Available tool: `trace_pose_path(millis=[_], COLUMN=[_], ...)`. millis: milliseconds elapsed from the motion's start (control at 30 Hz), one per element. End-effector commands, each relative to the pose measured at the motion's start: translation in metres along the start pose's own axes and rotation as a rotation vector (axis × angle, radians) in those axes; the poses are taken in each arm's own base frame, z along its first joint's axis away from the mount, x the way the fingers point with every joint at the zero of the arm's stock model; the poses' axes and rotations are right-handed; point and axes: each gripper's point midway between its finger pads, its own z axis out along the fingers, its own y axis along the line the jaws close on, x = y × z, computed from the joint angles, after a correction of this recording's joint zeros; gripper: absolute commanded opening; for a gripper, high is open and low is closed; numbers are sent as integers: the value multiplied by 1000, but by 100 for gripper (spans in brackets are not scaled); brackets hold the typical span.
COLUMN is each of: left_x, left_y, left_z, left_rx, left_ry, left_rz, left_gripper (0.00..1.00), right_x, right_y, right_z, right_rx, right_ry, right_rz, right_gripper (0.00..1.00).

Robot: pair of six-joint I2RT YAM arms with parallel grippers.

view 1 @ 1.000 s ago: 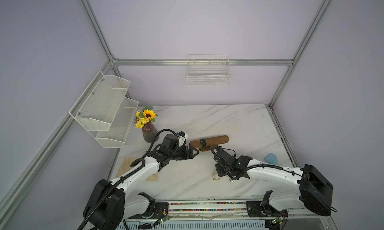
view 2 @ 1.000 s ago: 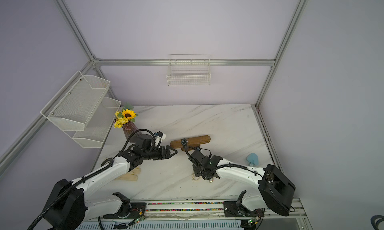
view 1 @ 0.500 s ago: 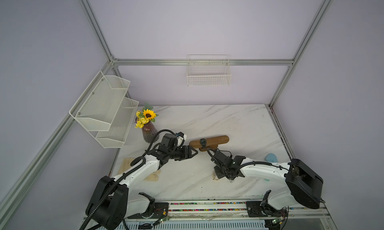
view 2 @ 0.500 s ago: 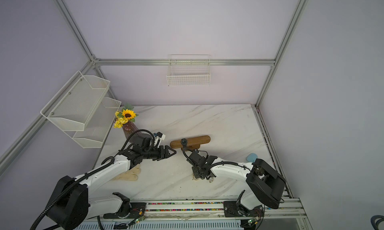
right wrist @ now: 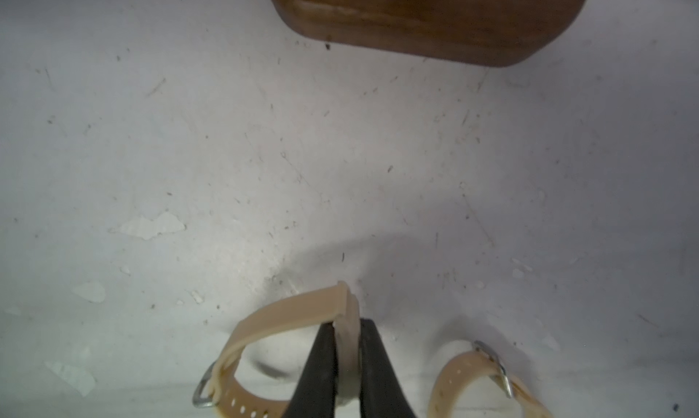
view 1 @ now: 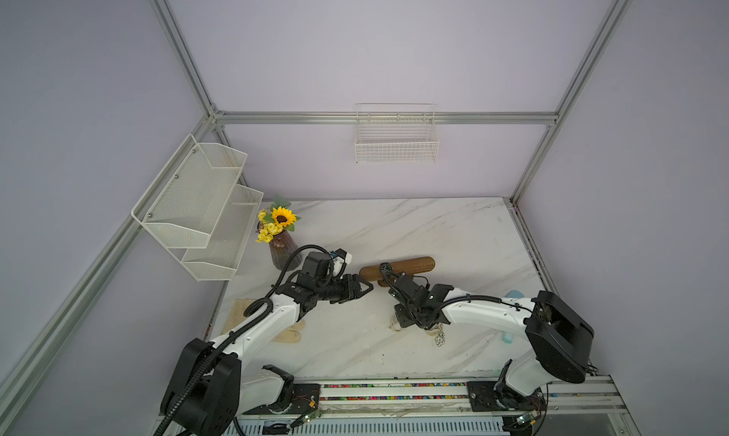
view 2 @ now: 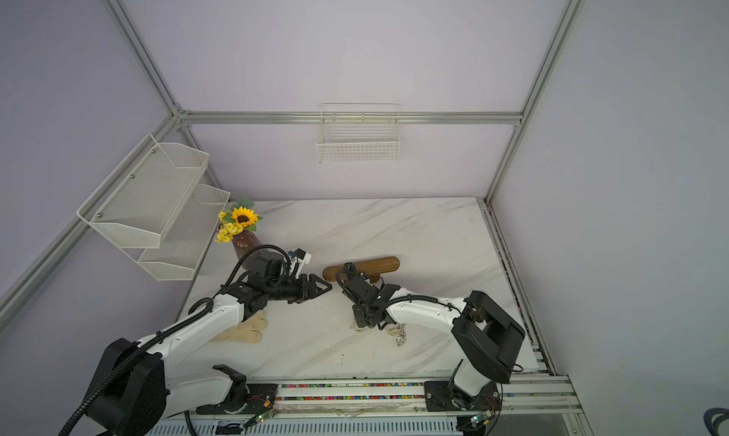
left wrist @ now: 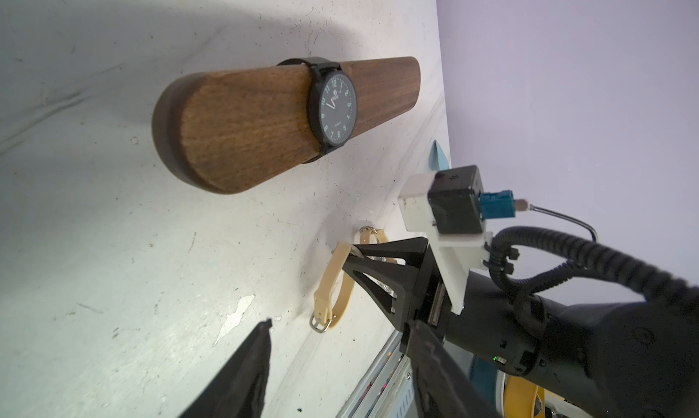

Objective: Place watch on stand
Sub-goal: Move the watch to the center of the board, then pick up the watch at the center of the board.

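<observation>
- A robotics lab test cell is shown, not a lived-in room.
- A marble-patterned tabletop (view 1: 434,232) is closed in on three sides by plain lilac panels, which are held in a bare aluminium frame (view 1: 386,117).
- Along the tabletop's near edge a metal rail (view 1: 394,403) is fixed, with small circuit boards and loose wires on it.
- Two white-and-black robot arms, the left arm (view 1: 272,319) and the right arm (view 1: 485,315), are mounted on that rail and are reached over the tabletop.
- Above the tabletop's far edge a white wire basket (view 1: 396,146) is hung from the frame.
- Over its left edge a two-tier mesh shelf (view 1: 197,201) is fastened.
- Near its far left corner a vase of sunflowers (view 1: 282,250) is set as a homely prop.
</observation>
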Motion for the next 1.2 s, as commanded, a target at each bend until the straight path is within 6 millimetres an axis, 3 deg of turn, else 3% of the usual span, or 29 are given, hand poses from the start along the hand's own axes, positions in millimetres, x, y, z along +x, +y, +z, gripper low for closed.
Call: trace_pose_path(millis=[0,133,300,467,567,667,800,967,1033,1167], left_x=[4,8,19,23,23,26,31,43,48,58], left_y=[-9,-3,10,14,15,15,5,0,-4,-9], left_z=[-8,-13,-18,-18,-17,-15,-7,14,23,43], left_rx=[28,-27,-96,-116,-131,-170,-206,-260,-272,-311], left_ry=[3,24,65,82,94,104,120,162,176,197], left_rz=[20,20,9,-3,-16,-7,6,-27,-33,-38], left_gripper=[57,57,57,61,62,62,59,46,43,42], right_x=[-3,4,10,4,2,-1,0,-9,-12,-16], right_y=[14,27,40,47,53,52,20,-63,-86,-98], right_z=[4,26,36,24,14,-2,-31,-74,-82,-86], right_rx=[1,25,21,-43,-100,-130,-133,-120,-109,-110], right_ry=[34,98,124,88,77,59,49,-65,-100,-121], right_rz=[75,90,92,124,147,170,259,475,518,532], right_gripper=[12,11,14,45,52,53,52,42,41,38])
